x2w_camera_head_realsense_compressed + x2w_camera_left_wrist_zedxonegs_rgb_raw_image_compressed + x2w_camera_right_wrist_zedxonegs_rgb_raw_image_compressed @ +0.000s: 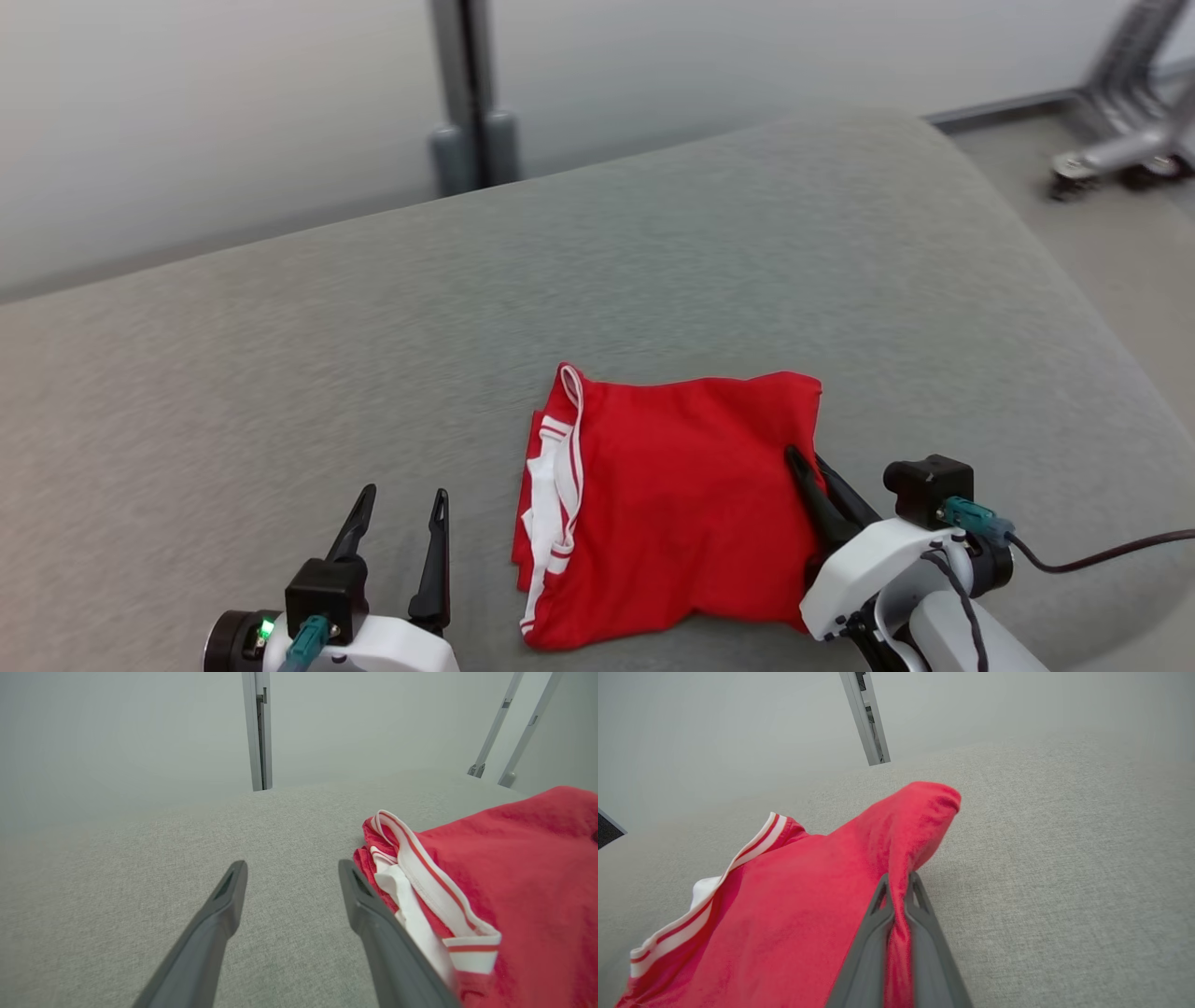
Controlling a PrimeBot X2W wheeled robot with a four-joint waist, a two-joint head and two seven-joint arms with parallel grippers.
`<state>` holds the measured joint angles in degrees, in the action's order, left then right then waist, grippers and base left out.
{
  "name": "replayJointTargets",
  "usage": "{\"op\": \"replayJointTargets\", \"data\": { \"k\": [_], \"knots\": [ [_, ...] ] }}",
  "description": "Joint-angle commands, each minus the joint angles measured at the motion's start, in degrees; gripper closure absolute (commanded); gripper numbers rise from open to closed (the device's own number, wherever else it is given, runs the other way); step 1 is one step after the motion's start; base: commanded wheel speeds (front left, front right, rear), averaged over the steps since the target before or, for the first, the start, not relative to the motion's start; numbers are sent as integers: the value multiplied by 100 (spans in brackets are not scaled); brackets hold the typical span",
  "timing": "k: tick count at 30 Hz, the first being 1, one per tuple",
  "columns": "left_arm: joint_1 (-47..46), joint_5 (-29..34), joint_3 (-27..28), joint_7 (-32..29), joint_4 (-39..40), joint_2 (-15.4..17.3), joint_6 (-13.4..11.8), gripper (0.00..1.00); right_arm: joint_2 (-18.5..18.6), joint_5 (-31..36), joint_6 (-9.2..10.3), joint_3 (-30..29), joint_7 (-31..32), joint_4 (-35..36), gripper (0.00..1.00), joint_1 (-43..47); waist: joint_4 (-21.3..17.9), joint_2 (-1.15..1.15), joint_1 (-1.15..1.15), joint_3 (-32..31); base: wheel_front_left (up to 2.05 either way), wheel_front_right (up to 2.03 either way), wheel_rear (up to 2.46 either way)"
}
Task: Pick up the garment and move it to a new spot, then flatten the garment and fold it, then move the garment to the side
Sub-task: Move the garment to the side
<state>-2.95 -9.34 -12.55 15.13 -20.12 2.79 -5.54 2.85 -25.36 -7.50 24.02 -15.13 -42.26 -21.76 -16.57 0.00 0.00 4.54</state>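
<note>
A red garment (672, 504) with white striped trim lies folded into a rough square on the grey cushion (280, 392), near its front edge. My right gripper (805, 459) is shut on the garment's right edge; in the right wrist view red cloth (859, 891) is pinched between the two fingers (920, 933) and lifted slightly there. My left gripper (403, 504) stands open just left of the garment, nothing between its fingers. In the left wrist view the right finger (373, 919) sits close beside the white trim (420, 877), apart from it.
The cushion's back edge runs across the upper head view, with a grey post (471, 93) behind it. A wheeled metal stand (1120, 140) is on the floor at far right. A dark cable (1102, 555) trails from my right wrist.
</note>
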Motion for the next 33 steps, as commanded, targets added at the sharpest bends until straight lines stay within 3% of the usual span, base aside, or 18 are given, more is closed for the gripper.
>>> {"op": "replayJointTargets", "data": {
  "k": [1,6,13,20,28,33],
  "knots": [
    [-128,36,1,0,-9,23,14,0,20,-42,2,-37,1,29,100,28,-643,0,0,19,0,0,0],
    [-158,50,68,0,15,24,31,0,23,-103,2,78,0,109,100,64,-1289,0,0,128,0,0,0],
    [-475,189,-83,0,-140,28,238,0,15,18,1,-272,1,382,100,173,-1400,0,0,379,0,0,0],
    [-470,265,10,0,-5,28,177,0,22,174,1,-256,1,488,100,90,-1355,0,0,540,0,0,0],
    [-824,614,26,0,284,43,330,0,109,937,2,-1184,0,552,100,-870,-376,0,0,1301,0,0,0],
    [-1126,783,7,0,466,66,411,0,454,1382,2,-1895,0,208,100,-1681,267,0,0,1753,0,0,0]
  ]
}}
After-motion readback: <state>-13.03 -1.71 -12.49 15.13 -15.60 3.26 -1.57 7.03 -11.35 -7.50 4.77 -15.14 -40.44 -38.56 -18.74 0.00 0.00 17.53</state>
